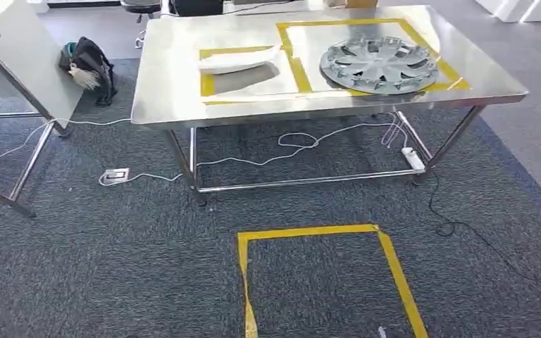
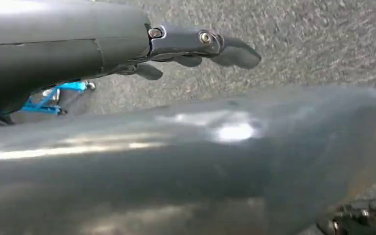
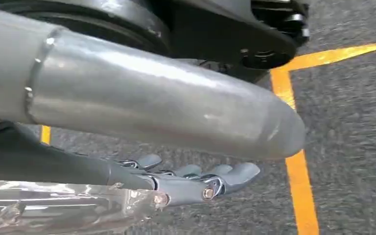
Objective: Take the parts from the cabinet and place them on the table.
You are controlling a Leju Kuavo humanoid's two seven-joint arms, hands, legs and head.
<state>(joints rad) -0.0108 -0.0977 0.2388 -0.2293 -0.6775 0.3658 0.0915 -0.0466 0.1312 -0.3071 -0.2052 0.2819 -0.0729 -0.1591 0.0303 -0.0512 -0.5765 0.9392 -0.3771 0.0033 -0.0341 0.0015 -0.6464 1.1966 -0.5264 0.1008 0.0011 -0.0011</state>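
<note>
Steel worktop (image 1: 169,91) ahead of both hands already carries the hubcap (image 1: 380,63) and a white part (image 1: 238,60). Left hand (image 2: 196,49) and right hand (image 3: 196,183) hang released, holding nothing. Your risk: floor cables (image 1: 303,144) could snag the feet.

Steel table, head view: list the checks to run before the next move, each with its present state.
1. Wheel cover on the steel table, in the right taped box: ok, though its near edge overlaps the tape.
2. White part on the table at the left taped box: ok.
3. Left hand free to pick: ok, nothing between its fingers.
4. Right hand free: ok, nothing in its fingers.
5. Floor safe for stepping: not ok near the table, where cables and a power strip lie on the carpet.
</note>
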